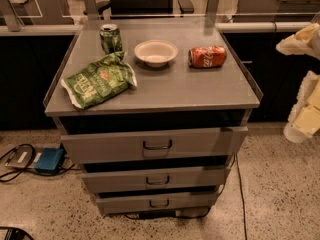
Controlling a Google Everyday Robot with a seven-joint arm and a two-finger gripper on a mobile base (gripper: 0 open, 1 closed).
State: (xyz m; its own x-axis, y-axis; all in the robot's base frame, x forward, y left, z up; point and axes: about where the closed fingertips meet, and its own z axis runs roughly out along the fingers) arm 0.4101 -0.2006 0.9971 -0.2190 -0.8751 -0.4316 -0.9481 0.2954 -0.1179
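Note:
My gripper [305,91] hangs at the right edge of the camera view, pale and cream-coloured, off the right side of the grey drawer cabinet [210,91] and touching nothing. Nearest to it on the cabinet top is a red soda can [207,56] lying on its side. A white bowl [156,52] sits left of that can. A green soda can [110,38] stands upright at the back left. In front of it lies a green chip bag [99,80].
The cabinet has three drawers, and the top drawer [155,144] is pulled out slightly. A blue box [49,160] and cables lie on the speckled floor at the left. Dark counters with a rail run behind the cabinet.

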